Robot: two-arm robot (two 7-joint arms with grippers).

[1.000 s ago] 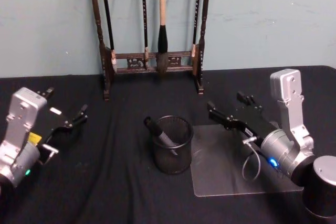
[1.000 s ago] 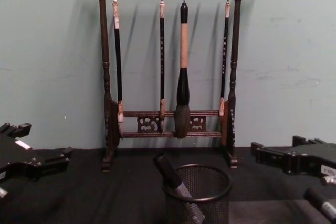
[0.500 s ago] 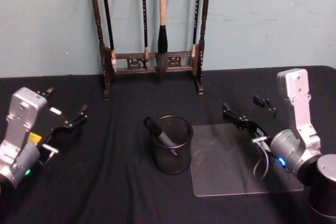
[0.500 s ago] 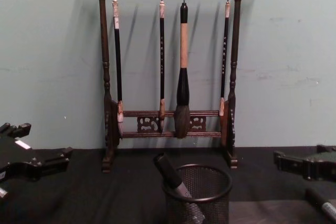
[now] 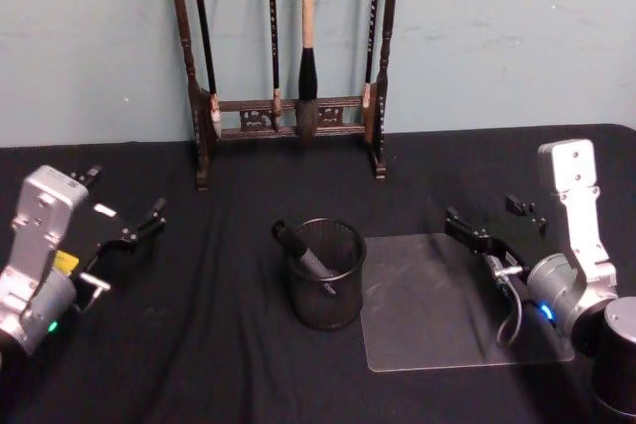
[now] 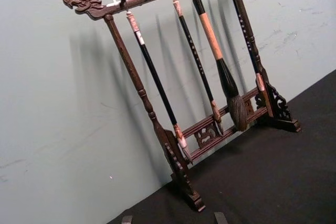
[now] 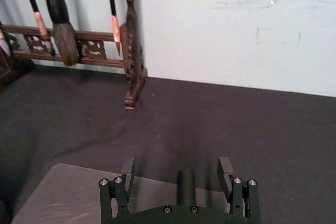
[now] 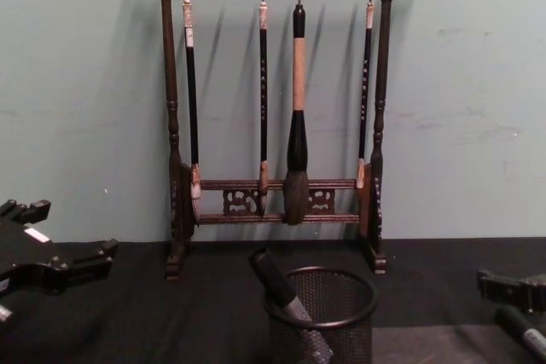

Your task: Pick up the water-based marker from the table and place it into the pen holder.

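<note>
Both pairs of jaws are spread with nothing between them. The right gripper (image 5: 482, 212) hangs over the far right part of a clear sheet. The left gripper (image 5: 126, 191) hangs over the table's left side, facing the rack. The black-clothed table (image 5: 199, 354) runs back to a teal wall (image 5: 497, 37); its far edge meets the wall, and the far right corner shows in the head view. Wide bare cloth lies between the left gripper and the pen holder, with more in front of the holder toward the near edge. The wooden brush rack (image 5: 260, 104) stands upright at the far edge, close to the wall and centre-left, with four brushes (image 5: 307, 37) hanging from it. A bare strip of cloth separates its feet from the holder. The clear sheet (image 5: 437, 320) lies flat right of centre, its left edge just beside the holder; cannot tell if they touch. The pen holder (image 5: 338, 305), black mesh, stands upright near the table's centre, well apart from both grippers. The water-based marker (image 5: 301, 251) lies at the right, under the right gripper; another pen is inside the holder, leaning toward the robot's left, one dark end poking above the rim on that side. In the right wrist view the finger pads (image 7: 226, 170) sit above the sheet's far edge, with open cloth ahead up to the rack's foot.
</note>
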